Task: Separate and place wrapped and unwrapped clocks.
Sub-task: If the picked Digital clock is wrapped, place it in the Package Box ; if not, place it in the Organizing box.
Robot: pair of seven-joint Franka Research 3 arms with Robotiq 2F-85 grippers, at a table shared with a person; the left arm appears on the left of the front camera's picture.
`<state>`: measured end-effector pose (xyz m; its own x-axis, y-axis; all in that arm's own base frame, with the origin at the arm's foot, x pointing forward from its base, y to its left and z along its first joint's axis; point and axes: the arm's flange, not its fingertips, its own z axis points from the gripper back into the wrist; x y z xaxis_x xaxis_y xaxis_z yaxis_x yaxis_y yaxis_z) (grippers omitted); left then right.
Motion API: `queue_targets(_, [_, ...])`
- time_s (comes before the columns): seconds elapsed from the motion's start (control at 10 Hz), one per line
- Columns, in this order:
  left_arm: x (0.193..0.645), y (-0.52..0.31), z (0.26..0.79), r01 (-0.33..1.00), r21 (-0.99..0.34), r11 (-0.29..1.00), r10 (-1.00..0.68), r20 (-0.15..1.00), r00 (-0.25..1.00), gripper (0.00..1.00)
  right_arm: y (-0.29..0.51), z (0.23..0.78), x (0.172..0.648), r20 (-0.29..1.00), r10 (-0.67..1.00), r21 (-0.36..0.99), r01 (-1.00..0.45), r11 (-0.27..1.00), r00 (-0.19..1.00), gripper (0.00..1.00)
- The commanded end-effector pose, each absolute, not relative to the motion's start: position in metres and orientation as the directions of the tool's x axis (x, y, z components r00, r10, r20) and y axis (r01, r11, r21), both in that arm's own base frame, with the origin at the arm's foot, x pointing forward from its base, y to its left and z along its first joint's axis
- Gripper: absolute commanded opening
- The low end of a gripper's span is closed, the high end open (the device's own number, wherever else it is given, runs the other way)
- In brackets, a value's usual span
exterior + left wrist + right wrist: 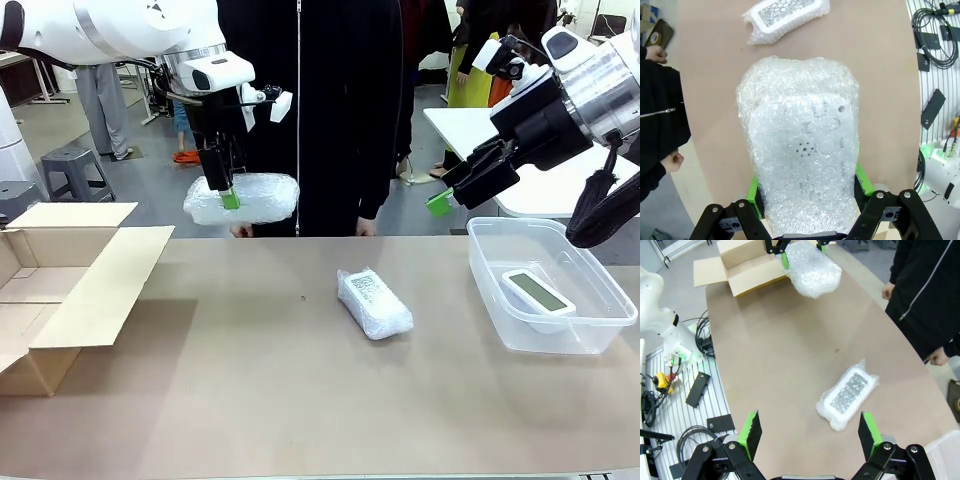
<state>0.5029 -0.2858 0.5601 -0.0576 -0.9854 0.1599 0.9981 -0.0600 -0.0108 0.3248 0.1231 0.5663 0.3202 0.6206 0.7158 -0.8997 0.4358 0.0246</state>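
The place was a robotics lab in an open hall. A white left arm (110, 30) and right arm (600, 80) worked over a brown table (300, 400). Beside it lay coiled cables (705, 330) and a yellow box (662, 381) with a red button (probably an emergency stop). Behind stood a grey stool (72, 165) and another white table (480, 135) on a grey floor (150, 195).

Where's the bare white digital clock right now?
In the front view, the bare white digital clock lies inside the clear plastic tub at the robot's right.
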Motion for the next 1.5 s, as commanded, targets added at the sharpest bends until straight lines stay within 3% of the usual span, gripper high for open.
queue_targets(0.0, [0.502, -0.286, 0.565, 0.999, 0.008, -0.042, -0.989, 0.145, -0.043, 0.62, 0.123, 0.566, 0.326, 0.724, 0.612, 0.035, -0.903, 0.427, 0.318, 1.00])
queue_targets(1.0, [0.502, -0.286, 0.565, 0.999, 0.008, -0.042, -0.989, 0.145, -0.043, 0.62, 0.123, 0.566, 0.326, 0.724, 0.612, 0.035, -0.903, 0.427, 0.318, 1.00])
queue_targets(1.1, [0.503, -0.286, 0.560, 0.998, -0.010, -0.059, -0.986, 0.160, -0.056, 0.81, 0.123, 0.566, 0.326, 0.724, 0.612, 0.035, -0.903, 0.427, 0.318, 1.00])
queue_targets(1.2, [0.512, -0.256, 0.583, 0.988, 0.041, 0.146, -0.983, 0.122, 0.140, 0.81, 0.123, 0.566, 0.326, 0.724, 0.612, 0.035, -0.903, 0.427, 0.318, 1.00])
queue_targets(1.4, [0.523, -0.186, 0.603, 0.877, -0.026, 0.479, -0.867, 0.143, 0.477, 0.81, 0.123, 0.566, 0.326, 0.724, 0.612, 0.035, -0.903, 0.427, 0.318, 1.00])
